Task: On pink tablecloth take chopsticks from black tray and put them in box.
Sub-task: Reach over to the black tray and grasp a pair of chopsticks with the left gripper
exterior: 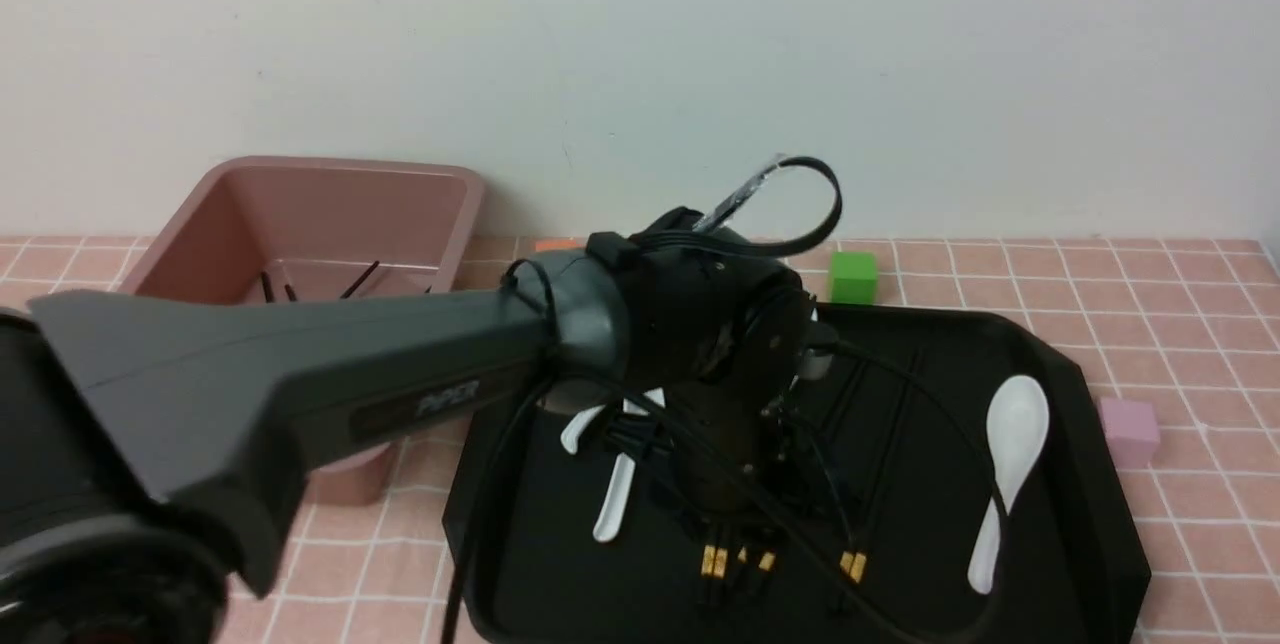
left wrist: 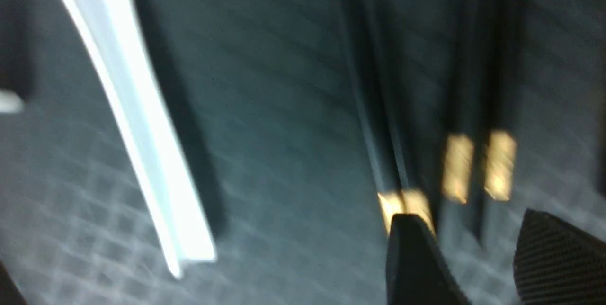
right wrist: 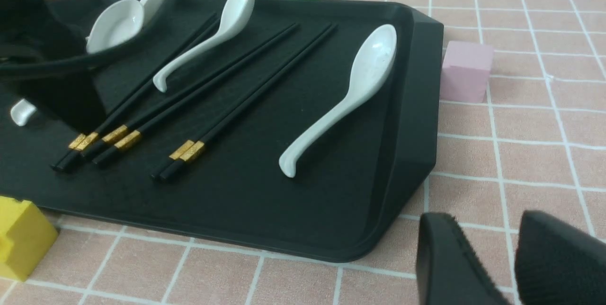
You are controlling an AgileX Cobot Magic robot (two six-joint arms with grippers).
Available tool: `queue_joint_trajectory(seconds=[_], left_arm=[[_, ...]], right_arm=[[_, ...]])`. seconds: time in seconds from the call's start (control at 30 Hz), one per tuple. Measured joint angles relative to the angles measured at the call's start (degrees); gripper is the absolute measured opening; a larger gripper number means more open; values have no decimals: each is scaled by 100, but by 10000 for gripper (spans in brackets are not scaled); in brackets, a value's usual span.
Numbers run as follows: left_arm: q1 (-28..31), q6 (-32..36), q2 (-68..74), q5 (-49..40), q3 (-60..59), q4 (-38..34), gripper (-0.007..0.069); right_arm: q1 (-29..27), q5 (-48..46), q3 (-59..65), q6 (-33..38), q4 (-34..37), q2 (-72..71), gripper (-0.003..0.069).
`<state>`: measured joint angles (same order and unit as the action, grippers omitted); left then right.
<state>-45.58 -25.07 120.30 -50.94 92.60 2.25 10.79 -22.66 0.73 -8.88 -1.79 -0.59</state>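
The black tray (exterior: 1085, 484) lies on the pink tablecloth (exterior: 1200, 324) and holds several black chopsticks (exterior: 852, 564) with gold bands. They are clearer in the right wrist view (right wrist: 236, 101). My left gripper (exterior: 735, 539) points down low over the tray. In the blurred left wrist view it (left wrist: 473, 229) is open and empty, just short of the gold-banded ends (left wrist: 478, 167). My right gripper (right wrist: 487, 248) is open and empty over the cloth beside the tray's corner (right wrist: 378, 229). The dusty-pink box (exterior: 300, 214) stands at the back left with a few chopsticks (exterior: 360, 279) inside.
White spoons (exterior: 1010, 464) (exterior: 615, 494) also lie in the tray. A green cube (exterior: 853, 276), a pink cube (exterior: 1130, 429) and an orange cube (exterior: 555, 245) sit around it. A yellow cube (right wrist: 21, 236) stands at the tray's near edge. The left arm (exterior: 300, 374) crosses in front of the box.
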Motion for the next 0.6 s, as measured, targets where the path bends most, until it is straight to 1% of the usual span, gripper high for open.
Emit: queue_joint_trajectory(seconds=[0.3,0.6], left_arm=[[51,-17,330,61,326,469,305],[51,-17,342,351,340,521,304]], right_arm=[[0,0,0,0,0,0,240],[0,0,0,0,-7,0,240]])
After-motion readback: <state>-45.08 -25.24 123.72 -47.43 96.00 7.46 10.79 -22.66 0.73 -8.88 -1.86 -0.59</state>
